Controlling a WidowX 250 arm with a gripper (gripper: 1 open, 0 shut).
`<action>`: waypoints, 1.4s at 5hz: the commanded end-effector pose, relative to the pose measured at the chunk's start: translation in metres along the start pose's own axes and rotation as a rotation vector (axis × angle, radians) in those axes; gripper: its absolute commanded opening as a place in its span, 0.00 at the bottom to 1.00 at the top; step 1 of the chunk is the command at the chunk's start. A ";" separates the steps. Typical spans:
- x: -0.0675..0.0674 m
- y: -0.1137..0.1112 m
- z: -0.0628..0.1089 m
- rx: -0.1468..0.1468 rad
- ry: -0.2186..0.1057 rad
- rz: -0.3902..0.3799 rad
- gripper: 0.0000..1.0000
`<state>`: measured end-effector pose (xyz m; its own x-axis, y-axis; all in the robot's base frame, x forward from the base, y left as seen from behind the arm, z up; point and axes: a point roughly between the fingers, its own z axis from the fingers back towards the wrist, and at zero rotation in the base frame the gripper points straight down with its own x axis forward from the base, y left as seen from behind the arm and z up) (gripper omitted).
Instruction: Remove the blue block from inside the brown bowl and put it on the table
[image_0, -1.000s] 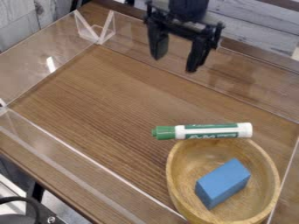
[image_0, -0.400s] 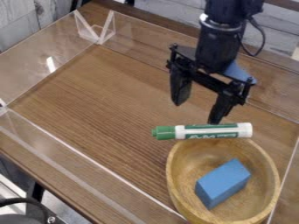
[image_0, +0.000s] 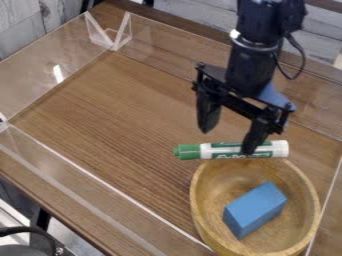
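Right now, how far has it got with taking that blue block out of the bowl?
Nothing looks done yet: the blue block lies inside the brown bowl. In hand: the gripper hangs open and empty above the marker, short of the bowl. Left: reach in, grasp, lift, and set the block on the table.

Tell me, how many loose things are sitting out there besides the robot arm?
3: a blue block lying inside the brown bowl at lower right, and a green-and-white marker on the table just behind the bowl. Nothing seems hidden.

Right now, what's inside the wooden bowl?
A blue block lies inside the bowl. Whatever is under the block is covered. The marker lies outside on the table.
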<state>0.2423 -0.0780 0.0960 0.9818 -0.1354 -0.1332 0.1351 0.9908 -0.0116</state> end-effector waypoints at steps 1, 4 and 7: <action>-0.001 -0.014 0.009 -0.002 -0.065 -0.038 1.00; -0.013 -0.056 -0.010 0.017 -0.131 -0.112 1.00; -0.014 -0.063 -0.028 0.018 -0.163 -0.151 1.00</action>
<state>0.2128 -0.1343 0.0616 0.9629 -0.2698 -0.0081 0.2699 0.9629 0.0051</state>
